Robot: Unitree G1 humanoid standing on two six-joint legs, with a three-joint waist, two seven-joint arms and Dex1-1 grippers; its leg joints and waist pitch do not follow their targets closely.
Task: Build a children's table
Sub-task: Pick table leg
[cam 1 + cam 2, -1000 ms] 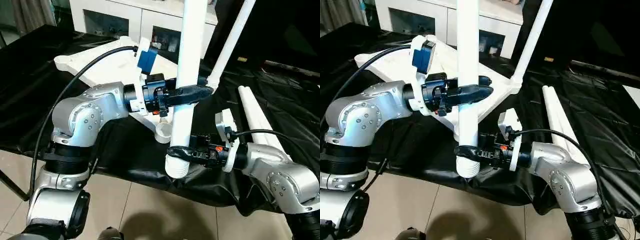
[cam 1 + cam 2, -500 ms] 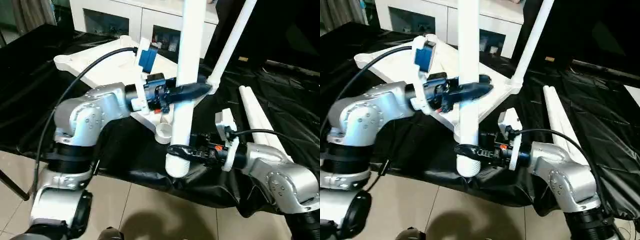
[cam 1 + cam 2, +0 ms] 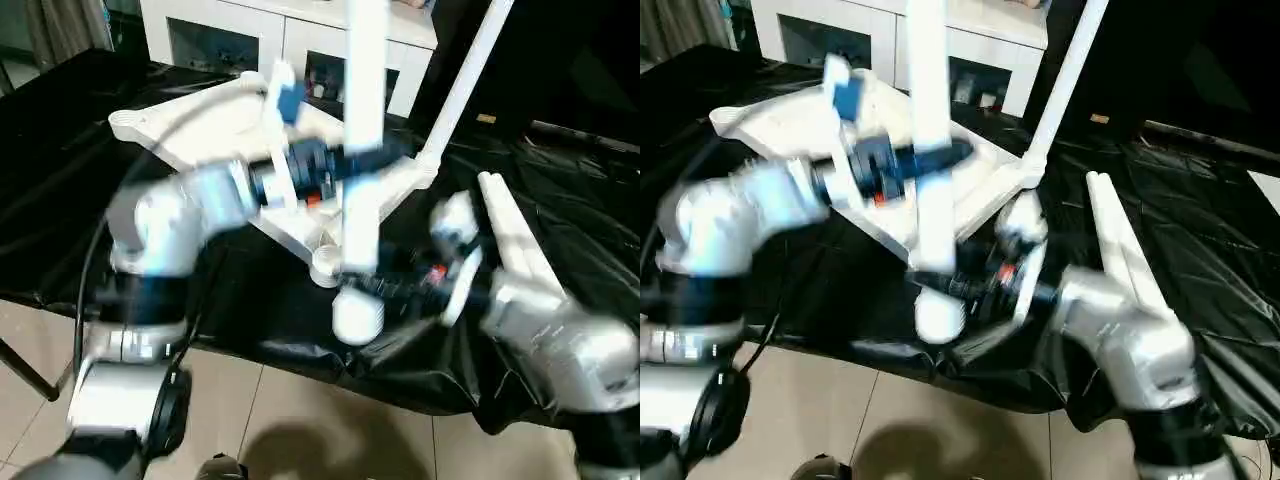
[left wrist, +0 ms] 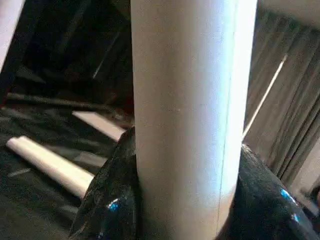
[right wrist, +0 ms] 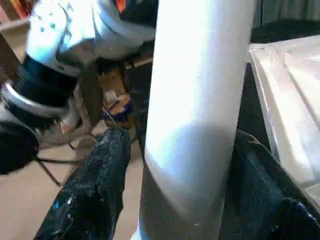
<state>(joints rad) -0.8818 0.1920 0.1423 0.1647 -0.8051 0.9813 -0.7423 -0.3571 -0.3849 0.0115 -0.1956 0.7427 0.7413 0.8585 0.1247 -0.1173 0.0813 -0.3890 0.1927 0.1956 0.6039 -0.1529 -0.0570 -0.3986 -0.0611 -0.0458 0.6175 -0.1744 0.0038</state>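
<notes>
Black sheeting covers the bench [image 3: 60, 200], with a white cabinet [image 3: 290, 30] behind it and pale floor tiles [image 3: 300, 420] below. On the sheeting lies the white tabletop [image 3: 215, 125], underside up, one leg [image 3: 465, 85] standing in its right corner socket. Two spare legs [image 3: 510, 235] lie to the right. A fourth leg [image 3: 362, 150] is held upright above the bench. The left pincer [image 4: 185, 200] clasps this leg midway, fingers [image 4: 107, 200] against both sides. The right pincer [image 5: 175, 200] brackets its lower end, a finger [image 5: 95, 190] standing off; I cannot tell whether it grips.
</notes>
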